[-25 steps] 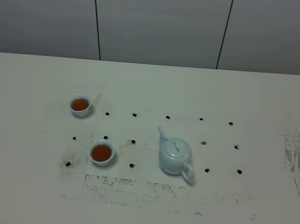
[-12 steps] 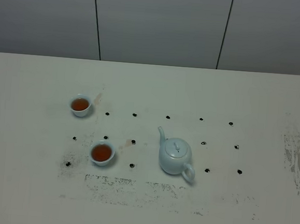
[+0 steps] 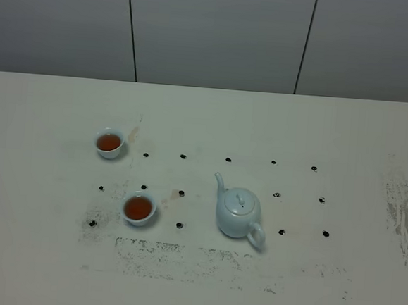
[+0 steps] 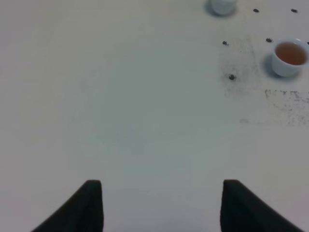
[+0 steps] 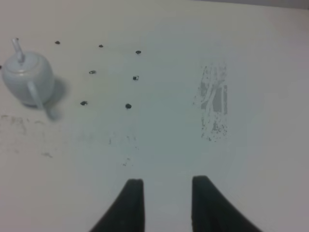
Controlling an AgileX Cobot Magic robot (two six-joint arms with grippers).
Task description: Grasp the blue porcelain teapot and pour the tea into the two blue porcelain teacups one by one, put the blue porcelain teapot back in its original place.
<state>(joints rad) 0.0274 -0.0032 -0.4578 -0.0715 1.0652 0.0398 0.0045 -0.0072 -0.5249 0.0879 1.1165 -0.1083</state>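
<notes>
White speckled surface [image 3: 346,142] carries the pale-blue glossy porcelain teapot [image 3: 238,213], well apart from the nearer, narrowly parted, empty right end effector [image 5: 164,195]; both teacups appear filled.

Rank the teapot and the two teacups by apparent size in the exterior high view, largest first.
1. Blue porcelain teapot, clearly the largest.
2. Near teacup and far teacup: the near one looks slightly bigger, but they appear to be a matching pair, so closeness to the camera likely explains that. I would not rank them.
</notes>
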